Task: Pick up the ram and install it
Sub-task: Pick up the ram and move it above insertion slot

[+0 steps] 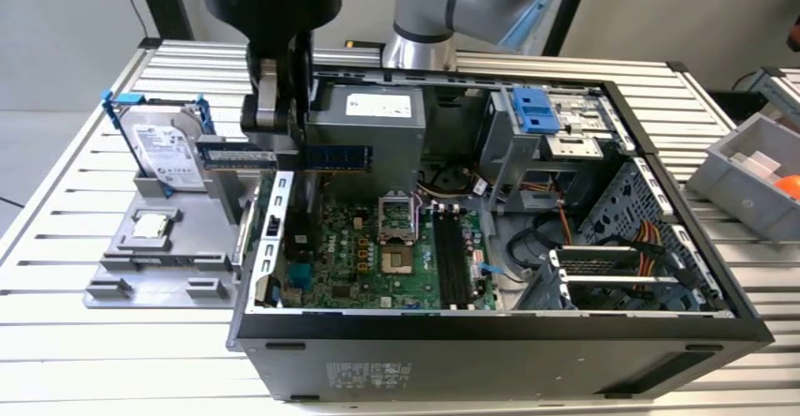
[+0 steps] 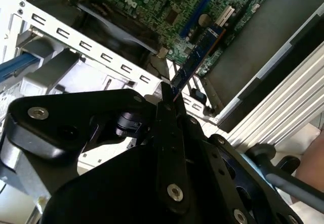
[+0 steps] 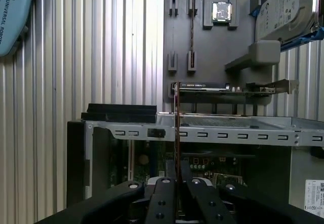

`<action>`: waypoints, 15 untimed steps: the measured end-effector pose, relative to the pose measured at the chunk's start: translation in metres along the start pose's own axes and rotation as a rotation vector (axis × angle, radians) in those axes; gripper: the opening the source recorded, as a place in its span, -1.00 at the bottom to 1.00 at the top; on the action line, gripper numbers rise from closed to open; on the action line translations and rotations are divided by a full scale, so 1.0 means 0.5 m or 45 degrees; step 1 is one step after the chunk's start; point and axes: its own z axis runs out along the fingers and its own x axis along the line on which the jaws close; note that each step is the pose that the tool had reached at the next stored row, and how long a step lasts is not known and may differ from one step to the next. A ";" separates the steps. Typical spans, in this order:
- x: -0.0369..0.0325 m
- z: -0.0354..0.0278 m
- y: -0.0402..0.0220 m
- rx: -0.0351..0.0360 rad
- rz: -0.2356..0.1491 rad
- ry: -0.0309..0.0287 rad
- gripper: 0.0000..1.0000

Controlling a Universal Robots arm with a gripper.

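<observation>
Starting with the slatted desk: carries an open computer case lying on its side and, just beside it at the exterior view's left, a grey fixture. Going inside the case: holds the motherboard flat on the floor, component side up. Turning to the fixture: props a silver hard drive in a blue frame on edge. Coming to the claw: hangs above the case wall nearest the fixture, clenched on the ram, gripping about mid-length with both ends poking out level on either side in the exterior view. Checking both wrist views: shows the ram pinched edge-on between the fingertips, clear of fixture, wall and board alike, touching nothing but the claw. Counts, then, as the picking-up half done: lifted, secured, held in the air over the case's edge. Reaching the long black slots beside the processor socket: lie well apart from the ram, toward the exterior view's right, with no stick seen standing in them. Leaves the installing half wholly open, by this judgement: not over the slots, not lined up, not pressed home. Ending with the small square processor chip: sits in its pocket on the fixture, untouched.
</observation>
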 end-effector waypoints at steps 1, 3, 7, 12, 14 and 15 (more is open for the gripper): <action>0.000 0.000 -0.002 0.0000 0.000 0.0000 -1.00; 0.000 0.000 -0.007 0.0001 0.000 0.0000 -1.00; 0.000 -0.001 -0.017 0.0000 0.000 0.0000 -1.00; 0.000 -0.001 -0.030 0.0000 0.000 0.0001 -1.00; 0.000 -0.001 -0.035 0.0000 0.000 0.0000 -1.00; 0.000 -0.001 -0.037 0.0000 0.000 0.0001 -1.00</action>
